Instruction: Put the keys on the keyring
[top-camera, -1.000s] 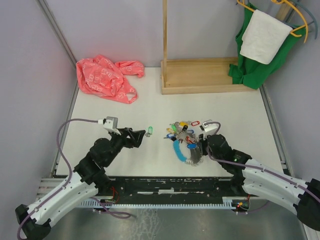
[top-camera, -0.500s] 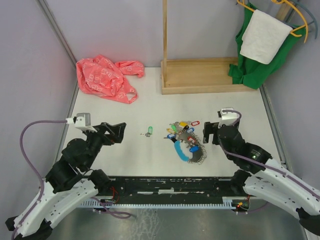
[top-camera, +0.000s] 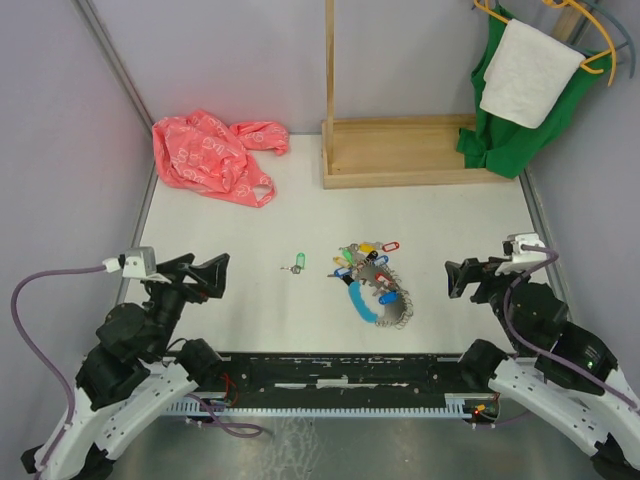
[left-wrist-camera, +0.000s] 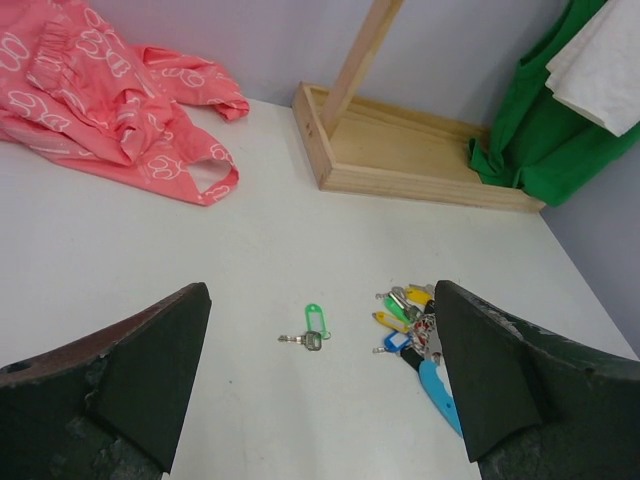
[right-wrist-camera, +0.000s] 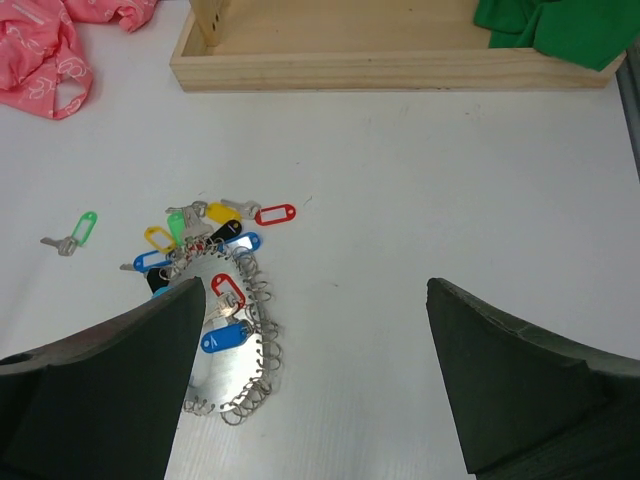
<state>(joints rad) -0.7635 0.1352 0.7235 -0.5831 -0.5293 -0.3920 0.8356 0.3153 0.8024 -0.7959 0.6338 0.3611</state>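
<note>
The keyring (top-camera: 380, 305) lies flat mid-table, part light-blue sleeve, part grey beaded metal, with several tagged keys (top-camera: 362, 256) bunched at its far end. One key with a green tag (top-camera: 298, 263) lies alone to its left. My left gripper (top-camera: 200, 272) is open, well left of that key, holding nothing. My right gripper (top-camera: 470, 277) is open too, to the right of the ring. The left wrist view shows the green-tag key (left-wrist-camera: 315, 325) between the wide fingers of the left gripper (left-wrist-camera: 320, 295) and the keyring (left-wrist-camera: 438, 388) at the right finger. In the right wrist view the keyring (right-wrist-camera: 255, 340) lies by the left finger of the right gripper (right-wrist-camera: 315, 290).
A crumpled pink bag (top-camera: 210, 155) lies at the back left. A wooden tray base (top-camera: 400, 150) with an upright post stands at the back centre. A green cloth and white towel (top-camera: 520, 90) hang at the back right.
Both arms have drawn back from the middle toward the near corners. The right gripper opened and left the keyring on the table. The left gripper moved away from the green-tag key.
</note>
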